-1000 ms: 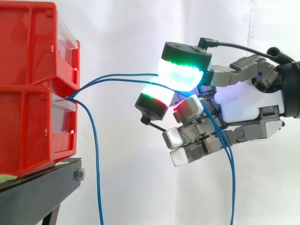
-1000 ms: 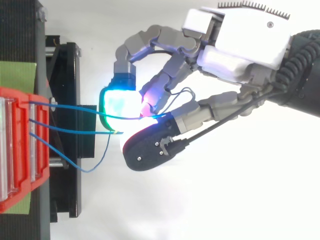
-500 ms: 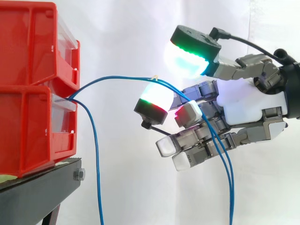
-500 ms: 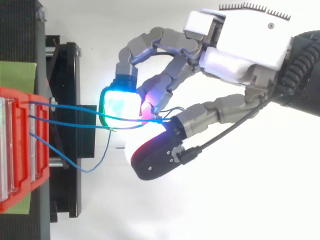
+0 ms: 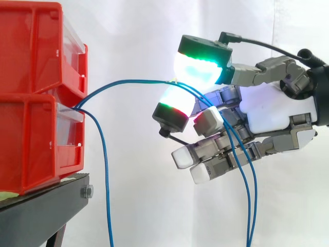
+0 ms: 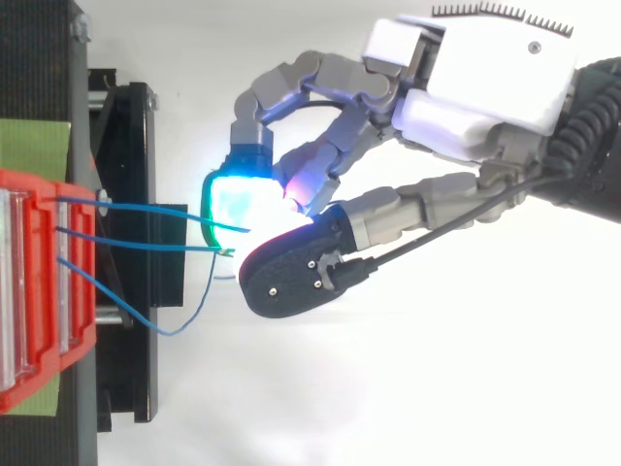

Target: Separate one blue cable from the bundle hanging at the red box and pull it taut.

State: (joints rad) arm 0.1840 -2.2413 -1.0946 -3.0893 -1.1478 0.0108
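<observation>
- The hand [image 5: 272, 110] comes in from the right and stands well apart from the front edges of the red bins [image 5: 31, 144], at about the height of the seam between the upper and the lower bin.
- The hand is closed in a pinch. The upper pad [image 5: 200, 69], glowing green and cyan, presses down on a lower pad [image 5: 174, 105] with a green and red rim, and the two blue cables [image 5: 133, 81] are held between them.
- The other fingers [image 5: 205, 152] are curled loosely below the pinch, with their white tips pointing left.
- The two blue cables leave the front edge of the lower bin, rise in a soft arc to the pinch, then pass over the curled fingers and hang down to the bottom edge on the right. The arc is curved, not straight.
- In the top view the same two cables [image 6: 155, 209] run side by side from the bin to the glowing pads.
- A third blue cable [image 5: 106, 180] drops from the same bin edge, near the corner of the black stand [image 5: 41, 206], apart from the hand.
- Between the bins and the hand only the cables cross the room before the white curtain [image 5: 154, 206].
</observation>
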